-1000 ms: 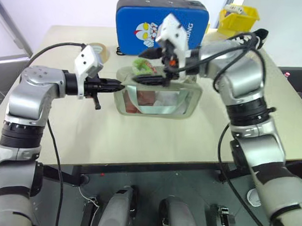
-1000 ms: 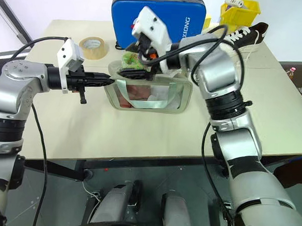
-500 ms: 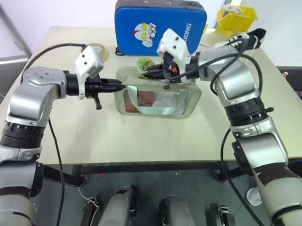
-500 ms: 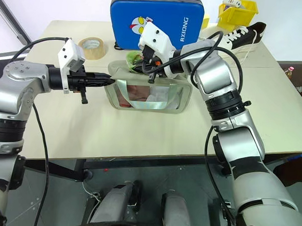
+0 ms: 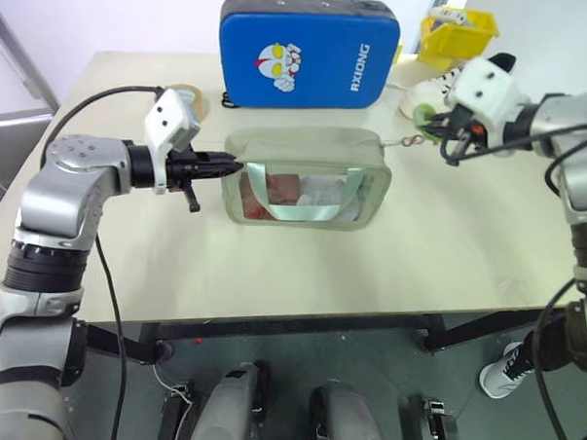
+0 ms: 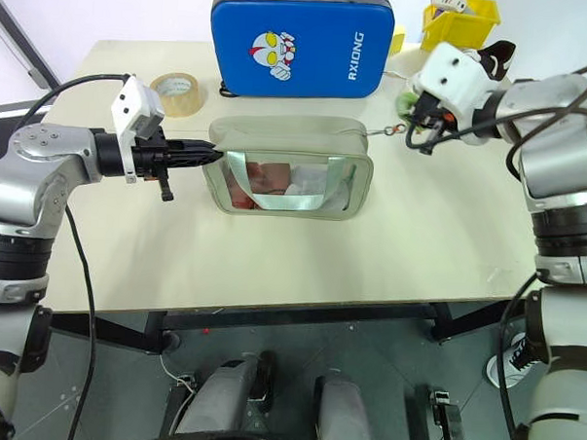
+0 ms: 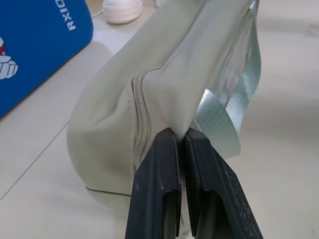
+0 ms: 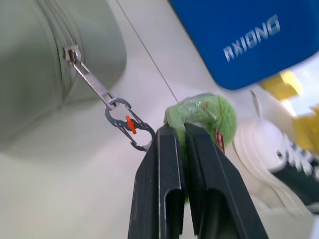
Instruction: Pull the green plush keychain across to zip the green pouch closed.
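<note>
light: bright, even | shadows: soft, short | glare: none | blur: right wrist view background soft

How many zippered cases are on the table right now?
2. The green pouch lies mid-table, its near-left end pinched by the left pincer. The blue case stands behind it at the far edge. Others could be hidden behind the blue case.

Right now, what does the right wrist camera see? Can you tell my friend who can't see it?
The right end effector is shut on the green plush keychain, whose metal clip links it to the zipper pull at the end of the green pouch. Behind lie a blue case and a white shoe on the table.
</note>
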Robot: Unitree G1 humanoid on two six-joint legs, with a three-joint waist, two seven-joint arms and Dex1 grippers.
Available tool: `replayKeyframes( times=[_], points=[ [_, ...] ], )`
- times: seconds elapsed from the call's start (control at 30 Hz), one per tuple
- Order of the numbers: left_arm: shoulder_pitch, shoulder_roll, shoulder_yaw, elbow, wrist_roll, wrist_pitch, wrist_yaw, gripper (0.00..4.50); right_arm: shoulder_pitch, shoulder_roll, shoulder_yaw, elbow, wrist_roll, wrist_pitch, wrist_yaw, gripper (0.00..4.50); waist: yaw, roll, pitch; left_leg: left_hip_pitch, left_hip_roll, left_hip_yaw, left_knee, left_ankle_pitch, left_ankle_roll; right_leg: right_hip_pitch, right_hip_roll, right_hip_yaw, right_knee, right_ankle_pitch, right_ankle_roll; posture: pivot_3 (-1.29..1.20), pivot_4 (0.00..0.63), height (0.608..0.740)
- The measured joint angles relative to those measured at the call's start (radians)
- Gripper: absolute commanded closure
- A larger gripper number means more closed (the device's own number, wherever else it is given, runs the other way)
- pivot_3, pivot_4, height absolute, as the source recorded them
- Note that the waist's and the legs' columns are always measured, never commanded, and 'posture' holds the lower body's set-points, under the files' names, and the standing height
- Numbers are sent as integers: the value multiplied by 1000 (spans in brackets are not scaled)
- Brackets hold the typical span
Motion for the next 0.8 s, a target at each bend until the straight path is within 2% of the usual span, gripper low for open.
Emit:
replayKeyframes(
  times=[0.1,0.23,0.37,0.47,0.5,0.57,0.63,0.7,0.77,0.8],
  points=[
    [6,-17,-1,-11,-8,7,24,4500,170,55,-58,-67,0,51,-95,4403,3,-1,-1,0,0,0,0,1,0,1,0,0,-1,0,0,0,150,740],
    [6,-37,0,-15,-12,24,51,4500,345,299,-73,-95,58,170,-207,4403,2,0,0,1,0,0,0,4,2,2,0,0,2,1,0,0,150,740],
    [16,-41,-1,-18,-12,27,66,4500,343,385,-113,-117,92,242,-266,4403,2,0,-1,5,0,0,0,5,2,2,0,-1,2,2,0,0,150,740],
    [18,-41,-1,-25,-15,37,67,4500,338,391,-128,-108,109,268,-277,4403,1,0,-1,5,0,0,0,4,0,1,0,-1,2,3,0,0,150,740],
    [18,-41,-1,-28,-16,39,68,4500,335,381,-132,-107,117,270,-273,4123,1,0,-1,5,0,0,0,4,0,1,0,-1,2,4,0,0,150,740],
    [26,-37,-1,-40,-19,39,68,3740,324,350,-146,-107,133,279,-258,3429,2,0,-1,5,0,0,0,4,0,1,0,-1,2,4,0,0,150,740],
    [34,-33,-1,-41,-24,43,64,2932,301,299,-163,-112,150,293,-233,2435,2,0,-1,4,0,0,-1,4,0,0,0,-1,1,4,0,0,150,740],
    [35,-22,-1,-37,-42,62,50,1852,273,223,-171,-119,175,306,-181,1387,2,1,0,1,0,0,-2,4,0,-3,0,-1,1,4,0,0,150,740],
    [21,26,16,-2,-60,74,20,848,235,100,-199,-135,211,309,-91,359,2,2,1,-1,0,0,-4,6,1,-3,0,0,-1,4,-1,0,150,740],
    [3,56,26,30,-67,81,4,307,229,39,-227,-155,239,314,-38,0,2,2,1,-1,0,0,-6,6,2,-3,0,-1,-2,3,-1,0,150,740]
  ],
)
